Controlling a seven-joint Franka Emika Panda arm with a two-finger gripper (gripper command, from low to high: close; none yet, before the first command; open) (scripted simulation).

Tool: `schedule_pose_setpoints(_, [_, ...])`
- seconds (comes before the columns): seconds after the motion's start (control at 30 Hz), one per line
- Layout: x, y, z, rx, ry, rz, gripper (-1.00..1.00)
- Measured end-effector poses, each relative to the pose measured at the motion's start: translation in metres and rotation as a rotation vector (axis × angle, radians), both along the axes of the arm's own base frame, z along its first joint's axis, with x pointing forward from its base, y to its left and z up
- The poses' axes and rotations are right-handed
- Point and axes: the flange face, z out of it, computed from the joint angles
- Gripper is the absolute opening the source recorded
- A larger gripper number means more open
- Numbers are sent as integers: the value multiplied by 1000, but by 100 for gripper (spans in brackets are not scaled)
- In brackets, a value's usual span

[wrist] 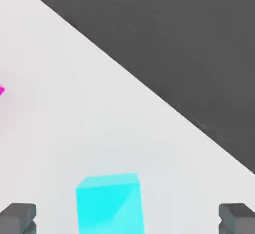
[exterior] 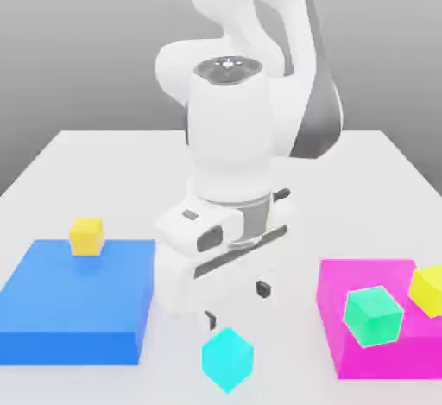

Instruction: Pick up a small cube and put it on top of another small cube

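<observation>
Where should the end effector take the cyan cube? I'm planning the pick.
Probably from straight above, pads on two opposite side faces of the cyan cube. It sits alone on the white table, flat and unobstructed, and the open end effector is still above and behind it.

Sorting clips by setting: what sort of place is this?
Likely a simulated tabletop test scene, not a real room: a plain white table, flat-coloured blocks such as the blue slab and cyan cube, and a featureless grey backdrop.

Chunky glossy white arm [exterior: 231, 136], dark grey joint band, boxy white hand with small dark grey fingertips [exterior: 263, 288].
</observation>
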Motion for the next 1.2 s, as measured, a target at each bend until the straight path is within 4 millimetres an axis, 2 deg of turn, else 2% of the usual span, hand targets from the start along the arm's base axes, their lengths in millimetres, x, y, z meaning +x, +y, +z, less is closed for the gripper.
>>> schedule_pose_setpoints(0.17, [-4,-1,-61,-10,16,19,0])
schedule_pose_setpoints(0.2, [-4,-1,-69,-9,17,18,-100])
schedule_pose_setpoints(0.4, [-5,-1,-73,-8,19,18,-100])
schedule_pose_setpoints(0.43, [-4,-1,-69,-8,18,19,-100])
schedule_pose_setpoints(0.6, [-4,-1,-18,-9,18,19,-100])
schedule_pose_setpoints(0.63, [-2,7,-7,-5,19,39,-100])
schedule_pose_setpoints(0.7, [7,41,18,7,21,135,-100])
schedule_pose_setpoints(0.83, [9,133,75,11,23,383,-100])
schedule_pose_setpoints(0.93, [-1,188,117,-4,19,540,-100])
schedule_pose_setpoints(0.97, [-4,200,115,-7,18,570,-100])
schedule_pose_setpoints(1.03, [-8,210,92,-9,17,596,-100])
schedule_pose_setpoints(1.07, [-1,195,78,-10,18,564,100])
schedule_pose_setpoints(1.2, [-1,195,78,-10,18,563,100])
